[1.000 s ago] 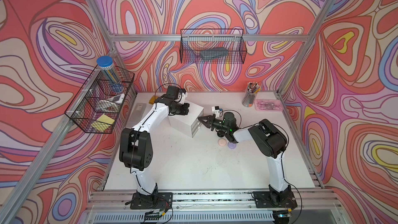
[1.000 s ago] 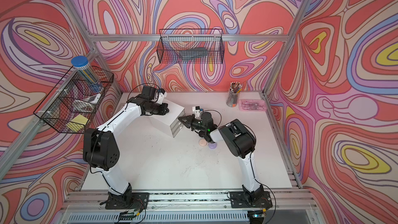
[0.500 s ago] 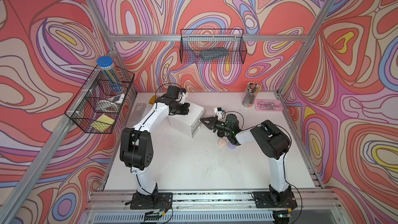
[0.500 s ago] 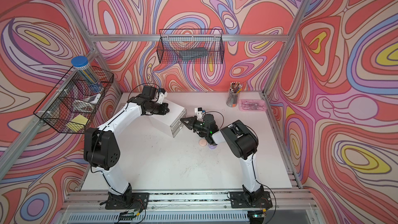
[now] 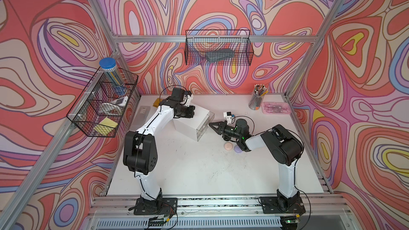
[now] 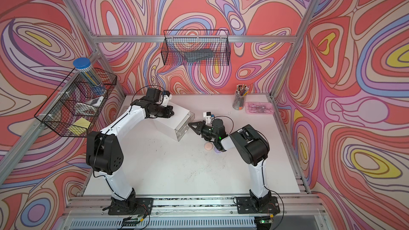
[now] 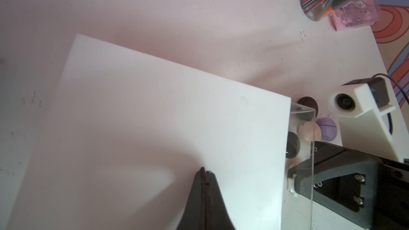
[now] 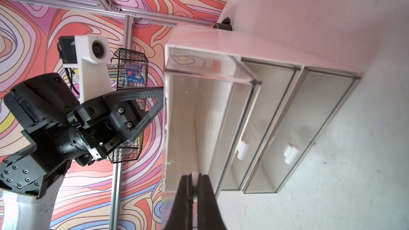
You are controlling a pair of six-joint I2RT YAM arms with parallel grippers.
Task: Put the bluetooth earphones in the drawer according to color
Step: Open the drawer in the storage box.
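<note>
The drawer cabinet is a white cube with three clear drawers. Its top drawer is pulled out and looks empty. My right gripper is shut on that drawer's white handle. My left gripper is shut, tips resting on the cabinet's top. A pale pink earphone case and a lavender case lie on the table under my right arm. Two black cases show by the cabinet's front, partly through the clear drawer wall.
A pen cup and a pink tray stand at the back right. A frosted flat box lies left of the cabinet. Wire baskets hang on the left wall and the back wall.
My right gripper has drawn back a little to the right with the top drawer's handle in it, and the drawer has slid further out. The left arm has not moved.
</note>
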